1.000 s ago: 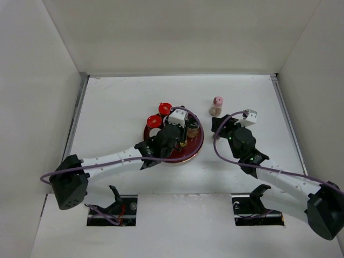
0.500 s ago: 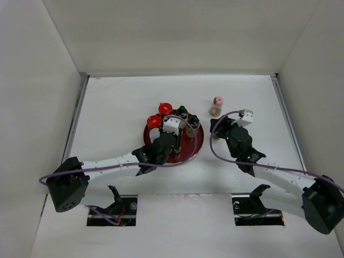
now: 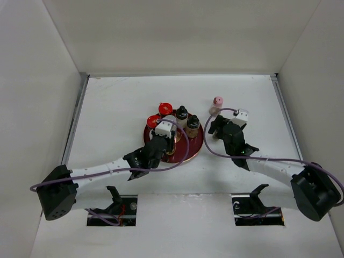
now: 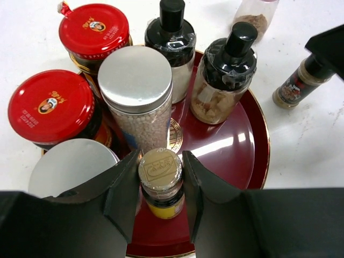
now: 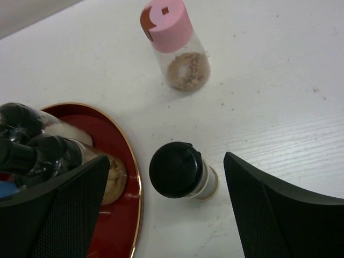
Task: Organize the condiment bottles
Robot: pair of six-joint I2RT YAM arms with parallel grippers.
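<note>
Near the 6 o'clock side of the round dark red tray [image 4: 236, 145], the left hand [image 4: 159, 183] is clamped tight on the slim yellow-labelled bottle [image 4: 160, 169], gold lid between its two fingers. Whether the bottle's base rests on the tray cannot be told. Since a second ago this hand has drawn back toward the near left, uncovering the tray's far half. At 8 o'clock stands a silver-lidded cylinder [image 4: 70, 166], and a taller silver-lidded cylinder [image 4: 134, 80] rises just beyond the held bottle. A red-lidded jar [image 4: 51, 105] sits at 9 o'clock and another red-lidded jar [image 4: 94, 29] at 11. Two black-capped bottles [image 4: 172, 32] [image 4: 228, 59] stand at 12 and 1. Off the tray's 2 o'clock rim, on the white tabletop [image 5: 279, 97], the right hand [image 5: 166, 161] gapes wide astride the lone black-capped bottle [image 5: 180, 172]. It grips nothing, with gaps on both sides. Over the last second it has spread wider and come down lower. Farthest, at 12 o'clock of that bottle, stands the pink-capped bottle [image 5: 166, 24].
</note>
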